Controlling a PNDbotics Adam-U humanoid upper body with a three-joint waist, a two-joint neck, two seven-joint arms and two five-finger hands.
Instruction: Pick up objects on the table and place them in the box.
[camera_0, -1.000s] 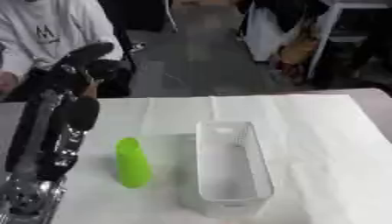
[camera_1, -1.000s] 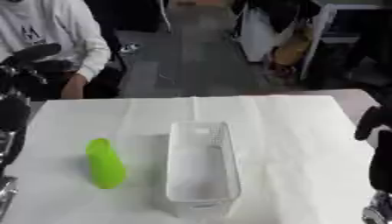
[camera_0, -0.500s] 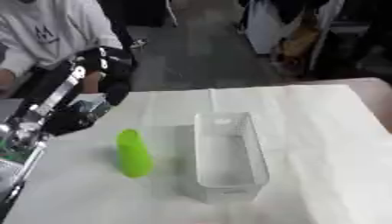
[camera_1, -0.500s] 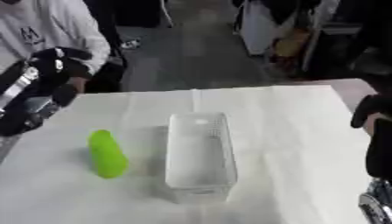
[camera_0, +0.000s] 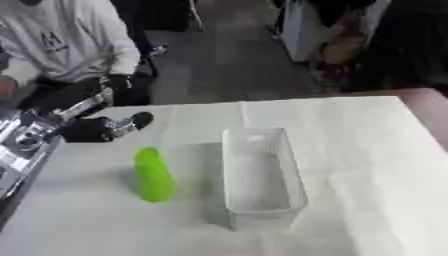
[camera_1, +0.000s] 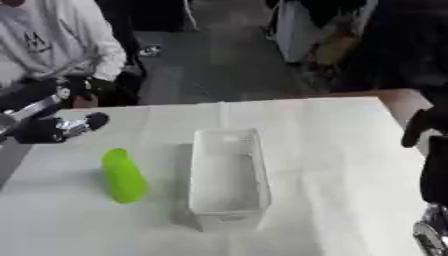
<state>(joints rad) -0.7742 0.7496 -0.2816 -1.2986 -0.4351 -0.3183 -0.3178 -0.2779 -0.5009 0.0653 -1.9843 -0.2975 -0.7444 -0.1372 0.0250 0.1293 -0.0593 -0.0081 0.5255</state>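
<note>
Green, rounded plastic bottle-shaped object (camera_0: 153, 175) stands upright on the white cloth-covered table (camera_0: 359, 150), and from my seat I see it just left of the box, apart from it with a strip of cloth between. That box is a white, long rectangular plastic basket (camera_0: 260, 175) with perforated walls, standing upright near the middle of the table with its long side running away from me; I see nothing inside it. My left hand (camera_0: 96, 129) hangs over the table's far left part, beyond the green object and not touching it; its dark fingers are spread open with nothing between them, and 1 rounded fingertip (camera_0: 142, 119) points toward the table's middle. The silver and black forearm (camera_0: 35, 135) behind it runs off toward the lower left edge. My right hand (camera_1: 426, 125) shows only in the right eye view, at the right edge beside the table's far right corner, well apart from the box; it is a dark shape there and I cannot tell whether it is clenched or relaxed.
</note>
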